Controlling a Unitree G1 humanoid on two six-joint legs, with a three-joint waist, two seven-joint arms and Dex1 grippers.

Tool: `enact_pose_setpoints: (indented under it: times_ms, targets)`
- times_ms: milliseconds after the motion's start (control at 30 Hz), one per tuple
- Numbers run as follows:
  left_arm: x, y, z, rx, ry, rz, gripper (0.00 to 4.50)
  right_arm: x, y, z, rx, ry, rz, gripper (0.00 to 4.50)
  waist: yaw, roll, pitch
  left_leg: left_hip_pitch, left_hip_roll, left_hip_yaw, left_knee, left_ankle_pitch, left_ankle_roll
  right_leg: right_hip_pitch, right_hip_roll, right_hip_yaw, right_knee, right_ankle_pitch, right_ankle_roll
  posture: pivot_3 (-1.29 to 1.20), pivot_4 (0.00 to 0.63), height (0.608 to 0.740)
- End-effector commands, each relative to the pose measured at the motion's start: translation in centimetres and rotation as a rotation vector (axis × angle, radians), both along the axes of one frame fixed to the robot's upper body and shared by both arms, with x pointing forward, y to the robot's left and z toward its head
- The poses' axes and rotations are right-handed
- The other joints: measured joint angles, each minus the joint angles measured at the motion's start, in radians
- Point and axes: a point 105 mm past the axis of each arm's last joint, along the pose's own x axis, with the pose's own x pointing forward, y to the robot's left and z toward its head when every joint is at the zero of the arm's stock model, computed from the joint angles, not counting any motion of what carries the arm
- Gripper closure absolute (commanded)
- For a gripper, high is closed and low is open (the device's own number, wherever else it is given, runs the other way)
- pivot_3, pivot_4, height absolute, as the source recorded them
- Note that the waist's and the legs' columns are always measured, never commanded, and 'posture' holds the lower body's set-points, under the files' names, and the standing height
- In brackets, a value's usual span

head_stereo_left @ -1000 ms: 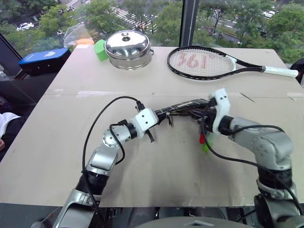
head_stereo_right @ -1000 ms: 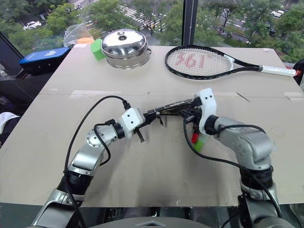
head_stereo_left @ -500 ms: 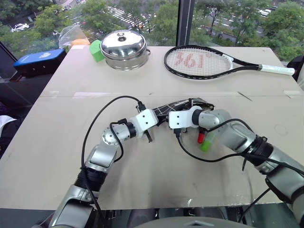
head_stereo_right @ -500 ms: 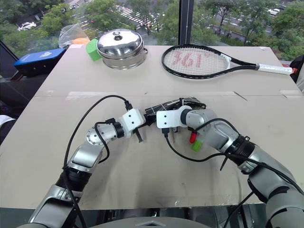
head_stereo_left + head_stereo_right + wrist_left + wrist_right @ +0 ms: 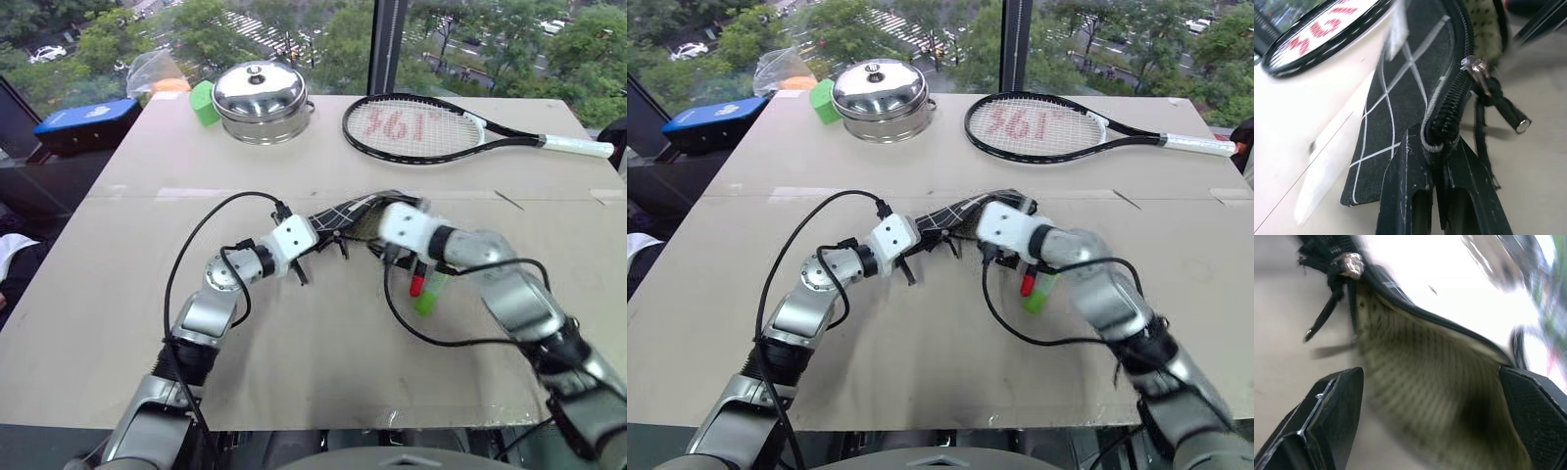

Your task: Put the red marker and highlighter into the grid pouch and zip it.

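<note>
Head views, left hand [image 5: 315, 257]: fingers are pinching together on the near end of the grid pouch [image 5: 338, 215], holding it lifted off the table [image 5: 294, 372].
Head views, right hand [image 5: 991, 233]: it is sitting at the pouch's other end, right against the fabric; its fingers are hidden behind the white wrist here.
Head views, red marker [image 5: 415, 284]: it is lying on the table just beside the right forearm, outside the pouch.
Head views, highlighter [image 5: 428, 294]: it is lying touching the marker's right side, also outside the pouch.
Head views, far side of table: a steel pot [image 5: 262, 98] with lid is standing near a green block [image 5: 205, 102]; a tennis racket [image 5: 431, 127] is lying to its right.
Left wrist view: the two black fingers [image 5: 1405, 181] are clamping the pouch's zipper edge; the metal zipper pull [image 5: 1480, 81] is hanging just beyond them.
Right wrist view: the two fingers [image 5: 1327, 406] are standing wide apart, framing the pouch's pale mesh lining [image 5: 1440, 396]; nothing is being gripped.
</note>
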Motion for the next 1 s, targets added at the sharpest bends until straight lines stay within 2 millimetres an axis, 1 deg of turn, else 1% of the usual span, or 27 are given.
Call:
enact_pose_setpoints:
  times_ms: [33, 100, 133, 167, 233, 333, 433, 500, 567, 700, 767, 800, 833, 867, 900, 933, 967, 1000]
  targets:
    - [0.5, 0.5, 1.1, -0.027, -0.031, 0.024, 4.50, -1.4, -2.1, 1.4, 0.135, 0.091, -0.226, 0.07, 0.000, 0.000, 0.000, 0.000, 0.000, 0.000, 0.000, -0.001, 0.002, 0.000, 0.000, 0.000, 0.000, 0.000, 0.000, 0.00, 0.150, 0.740]
    - [0.6, 0.5, 1.1, -0.028, -0.031, 0.027, 4.50, -1.8, -3.3, 0.3, 0.145, 0.194, -0.390, 0.07, 0.000, 0.000, 0.000, 0.000, 0.001, 0.000, 0.000, -0.002, 0.004, 0.000, 0.000, 0.000, 0.001, 0.000, 0.000, 0.00, 0.150, 0.740]
    - [0.7, 0.5, 1.1, -0.029, -0.032, 0.027, 4.50, -2.0, -3.5, -0.5, 0.162, 0.267, -0.453, 0.07, 0.001, 0.000, 0.000, 0.001, 0.000, -0.001, 0.000, -0.002, 0.004, 0.000, 0.000, 0.000, 0.001, 0.000, -0.001, 0.00, 0.150, 0.740]
    - [0.7, 0.4, 1.1, -0.030, -0.032, 0.026, 4.50, -2.1, -3.4, -1.0, 0.189, 0.330, -0.489, 0.07, 0.001, 0.000, 0.000, 0.001, 0.000, -0.001, 0.000, -0.002, 0.004, 0.000, 0.000, 0.000, 0.001, 0.000, -0.001, 0.00, 0.150, 0.740]
    - [0.7, 0.3, 1.1, -0.032, -0.031, 0.022, 4.50, -1.8, -2.9, -1.4, 0.264, 0.414, -0.551, 0.07, 0.001, 0.000, 0.000, 0.001, 0.000, -0.001, 0.000, -0.002, 0.004, 0.000, 0.000, 0.000, 0.001, -0.001, -0.004, 0.00, 0.150, 0.740]
    - [0.6, 0.2, 1.1, -0.032, -0.032, 0.018, 4.50, -1.0, -3.0, -2.1, 0.293, 0.457, -0.627, 0.07, -0.002, 0.001, 0.000, 0.001, -0.001, -0.001, 0.000, -0.002, 0.003, -0.001, 0.000, 0.000, 0.001, 0.000, -0.002, 0.00, 0.150, 0.740]
    - [0.6, 0.2, 1.2, -0.029, -0.036, 0.018, 4.50, -0.3, -4.0, -2.9, 0.286, 0.477, -0.730, 0.07, 0.004, 0.000, 0.000, 0.000, -0.002, -0.001, 0.000, -0.002, 0.003, 0.000, 0.000, 0.000, 0.001, 0.000, -0.001, 0.00, 0.150, 0.740]
    - [0.5, 0.4, 1.3, -0.025, -0.041, 0.023, 4.50, -0.2, -4.4, -3.5, 0.290, 0.498, -0.761, 0.07, 0.003, 0.000, 0.000, 0.000, -0.003, -0.001, 0.000, 0.000, -0.001, 0.000, 0.000, 0.000, 0.000, 0.000, -0.001, 0.00, 0.150, 0.740]
    - [0.4, 0.5, 1.3, -0.025, -0.045, 0.026, 4.50, -0.3, -4.8, -4.0, 0.256, 0.494, -0.784, 0.07, 0.001, 0.001, 0.000, 0.000, -0.003, 0.000, 0.000, 0.000, -0.001, 0.000, 0.000, 0.000, 0.000, 0.000, -0.001, 0.00, 0.150, 0.740]
    - [0.2, 0.5, 1.3, -0.027, -0.044, 0.031, 4.50, -0.5, -4.5, -4.3, 0.268, 0.511, -0.776, 0.07, -0.006, 0.001, 0.000, 0.000, -0.003, -0.001, -0.001, 0.000, -0.001, 0.000, 0.000, 0.000, 0.000, 0.000, 0.000, 0.00, 0.150, 0.740]
    - [0.1, 0.5, 1.2, -0.027, -0.043, 0.032, 4.50, -0.6, -4.1, -4.8, 0.266, 0.542, -0.765, 0.07, -0.012, 0.001, 0.000, 0.000, -0.003, -0.001, -0.001, -0.001, 0.001, 0.000, 0.000, 0.000, 0.000, 0.000, 0.000, 0.00, 0.150, 0.740]
    - [0.1, 0.4, 1.1, -0.027, -0.042, 0.032, 4.50, -0.5, -3.8, -5.0, 0.263, 0.557, -0.761, 0.58, -0.015, 0.000, 0.000, 0.000, -0.002, -0.001, -0.001, -0.002, 0.003, 0.000, 0.000, 0.000, 0.000, 0.000, 0.000, 0.00, 0.150, 0.740]
    - [0.1, 0.4, 1.1, -0.027, -0.042, 0.032, 4.50, -0.5, -3.7, -5.1, 0.262, 0.568, -0.755, 0.86, -0.018, 0.000, 0.000, 0.000, -0.002, -0.001, -0.001, -0.002, 0.003, 0.000, 0.000, 0.000, 0.000, 0.000, 0.000, 0.00, 0.150, 0.740]
    - [0.1, 0.4, 1.1, -0.027, -0.041, 0.032, 4.50, -0.4, -3.6, -5.2, 0.262, 0.573, -0.751, 1.26, -0.020, 0.000, 0.000, 0.000, -0.002, -0.001, -0.001, -0.002, 0.003, 0.000, 0.000, 0.000, 0.000, 0.000, 0.000, 0.00, 0.150, 0.740]
    - [0.1, 0.3, 1.1, -0.027, -0.041, 0.031, 4.50, -0.4, -3.5, -5.2, 0.262, 0.576, -0.746, 1.79, -0.020, 0.000, 0.000, 0.000, -0.002, -0.001, -0.001, -0.002, 0.003, 0.000, 0.000, 0.000, 0.001, 0.000, 0.000, 0.00, 0.150, 0.740]
    - [0.1, 0.3, 1.1, -0.026, -0.041, 0.031, 4.50, -0.2, -3.4, -5.1, 0.256, 0.578, -0.741, 1.95, -0.020, 0.000, 0.000, 0.000, -0.002, -0.001, -0.001, -0.002, 0.003, 0.000, 0.000, 0.000, 0.001, 0.000, 0.000, 0.00, 0.150, 0.740]
    - [0.0, 0.3, 1.1, -0.025, -0.041, 0.029, 4.50, -0.1, -3.4, -5.1, 0.245, 0.574, -0.736, 2.50, -0.021, 0.000, 0.000, 0.001, -0.002, -0.001, -0.001, -0.002, 0.003, 0.000, 0.001, 0.000, 0.001, 0.000, 0.000, 0.00, 0.150, 0.740]
    - [0.0, 0.2, 1.1, -0.025, -0.041, 0.028, 4.50, 0.1, -3.4, -5.0, 0.234, 0.570, -0.729, 2.90, -0.021, 0.000, 0.000, 0.001, -0.002, -0.001, -0.001, -0.002, 0.003, 0.000, 0.001, 0.000, 0.001, 0.000, 0.000, 0.00, 0.150, 0.740]
